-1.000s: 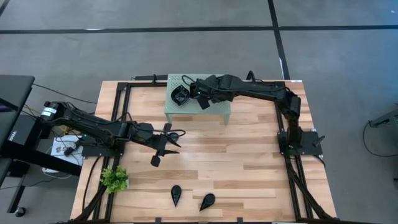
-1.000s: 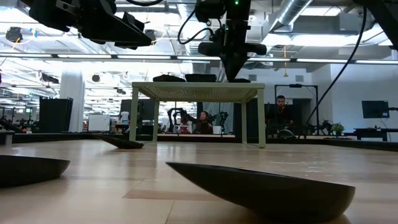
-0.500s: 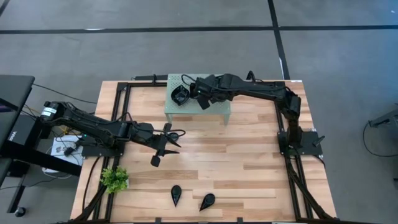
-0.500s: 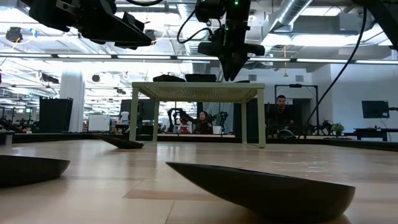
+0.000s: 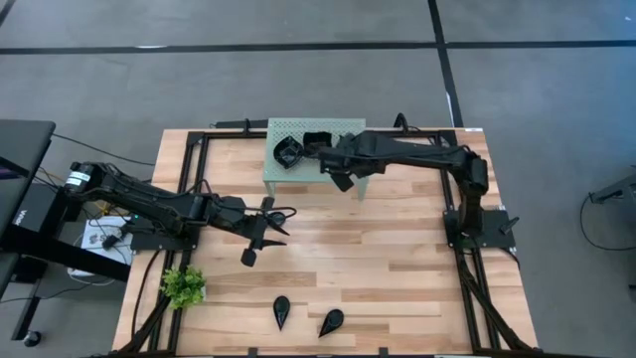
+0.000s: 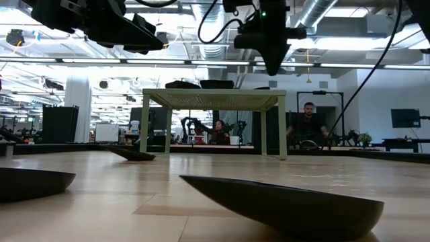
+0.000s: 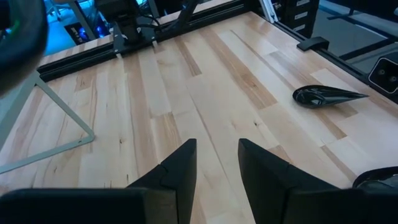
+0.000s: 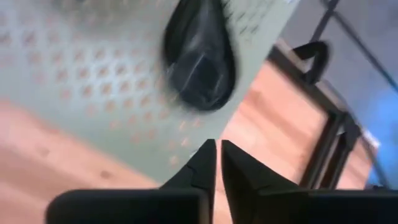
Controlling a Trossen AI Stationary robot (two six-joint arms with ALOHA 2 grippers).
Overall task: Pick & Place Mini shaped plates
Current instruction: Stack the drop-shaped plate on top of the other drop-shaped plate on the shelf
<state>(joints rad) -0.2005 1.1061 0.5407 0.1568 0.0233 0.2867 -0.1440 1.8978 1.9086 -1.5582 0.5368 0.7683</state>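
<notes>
**Handling notes: small black plates, rack and table**

Currently three plates sit on top of the green rack point(image 5: 343, 169): one wavy plate point(image 5: 287, 153), a second plate point(image 5: 316, 142) just beside it and a pointed one at the right end. Two pointed plates remain on the table point(image 5: 397, 259) near its front edge, the left one point(image 5: 281, 311) and the right one point(image 5: 331, 320) close together. None is held.

Right pincer point(image 5: 343, 180): fingers nearly touching, empty, hanging over the front part of the rack, beside the second plate and clear of it. Left pincer point(image 5: 266, 227): fingers parted, nothing between them, above bare wood at mid-table, right by a third pointed plate on the table.

Judgement on handling: the plates look glossy, hard and shallow, probably glazed ceramic or similar. Expect them to be stiff, light, slippery under the fingers and liable to chip if dropped. The low rim leaves little to pinch; taking hold across the rim edge, one finger inside and one outside, seems safest. On the pointed ones the broad rounded end offers more rim than the tip.

Surroundings: a small green plant point(image 5: 183, 286) stands left of the pointed plates, near enough to brush on a low approach from that side. The rack's legs and the black frame rails along the table sides limit sideways travel. People are visible in the room beyond the table, well apart from the work.
</notes>
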